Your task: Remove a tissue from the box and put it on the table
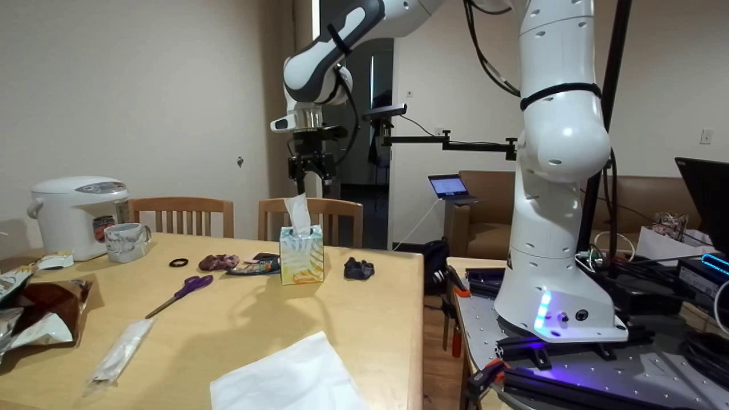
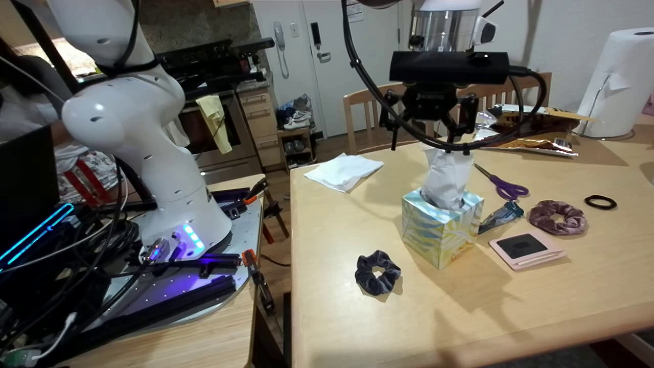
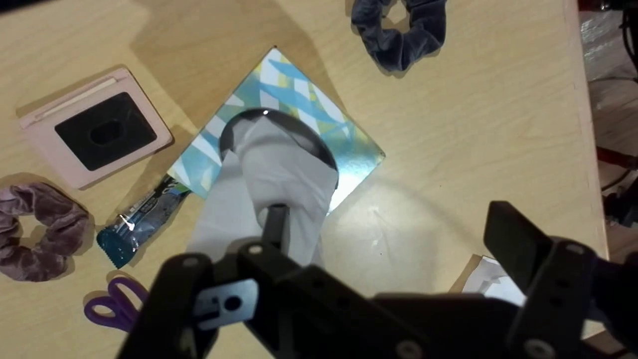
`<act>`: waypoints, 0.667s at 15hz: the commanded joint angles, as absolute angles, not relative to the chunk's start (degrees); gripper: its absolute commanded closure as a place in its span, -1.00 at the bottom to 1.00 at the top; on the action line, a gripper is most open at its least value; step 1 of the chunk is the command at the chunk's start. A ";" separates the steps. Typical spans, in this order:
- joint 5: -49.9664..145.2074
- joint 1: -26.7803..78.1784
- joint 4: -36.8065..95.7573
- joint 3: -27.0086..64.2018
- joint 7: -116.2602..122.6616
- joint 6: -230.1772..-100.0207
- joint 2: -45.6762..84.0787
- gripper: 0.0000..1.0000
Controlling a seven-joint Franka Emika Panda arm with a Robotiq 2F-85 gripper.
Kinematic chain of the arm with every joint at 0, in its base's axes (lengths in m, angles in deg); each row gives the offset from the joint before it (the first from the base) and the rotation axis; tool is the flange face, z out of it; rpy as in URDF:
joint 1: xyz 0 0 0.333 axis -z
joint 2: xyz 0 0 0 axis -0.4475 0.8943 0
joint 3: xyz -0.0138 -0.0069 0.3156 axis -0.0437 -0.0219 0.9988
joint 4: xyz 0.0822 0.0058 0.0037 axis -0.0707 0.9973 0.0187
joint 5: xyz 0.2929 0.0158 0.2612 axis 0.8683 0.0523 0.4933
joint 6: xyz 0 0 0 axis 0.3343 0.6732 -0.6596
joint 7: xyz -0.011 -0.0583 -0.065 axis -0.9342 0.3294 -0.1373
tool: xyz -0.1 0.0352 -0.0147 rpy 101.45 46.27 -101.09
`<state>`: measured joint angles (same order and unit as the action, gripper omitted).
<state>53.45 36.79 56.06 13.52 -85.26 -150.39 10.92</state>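
The tissue box [image 1: 302, 263] stands upright on the light-brown table [image 1: 370, 307]; it also shows in an exterior view [image 2: 434, 235] and the wrist view [image 3: 294, 89]. A white tissue [image 1: 298, 216] sticks up from its top slot, also seen in an exterior view [image 2: 447, 176] and the wrist view [image 3: 289, 169]. My gripper [image 1: 314, 188] is above the box with its fingers spread wide, as an exterior view [image 2: 423, 144] and the wrist view [image 3: 391, 214] show. One fingertip is against the tissue's upper part, which curls around it; the other finger stands apart. The tissue's lower part is hidden inside the box.
Another white sheet [image 2: 345, 172] lies flat near the table edge. Around the box are a dark scrunchie [image 2: 378, 273], a pink card holder [image 2: 529, 250], a snack wrapper [image 2: 503, 217], a mauve scrunchie [image 2: 557, 217] and purple scissors [image 2: 506, 189]. A mug [image 1: 126, 242] and white appliance [image 1: 80, 216] stand farther off.
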 commanded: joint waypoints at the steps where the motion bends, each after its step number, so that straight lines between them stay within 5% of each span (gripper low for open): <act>1: 52.78 37.06 56.66 14.48 -85.97 -151.18 10.02 -1.00; 6: 53.85 37.37 57.22 14.80 -86.40 -152.28 10.61 -0.89; 9: 53.96 37.36 57.87 14.85 -86.22 -153.31 11.02 -1.00; 10: 54.29 37.38 58.17 14.94 -86.34 -154.11 11.21 -0.79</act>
<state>53.48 36.81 56.69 14.36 -85.28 -151.53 11.19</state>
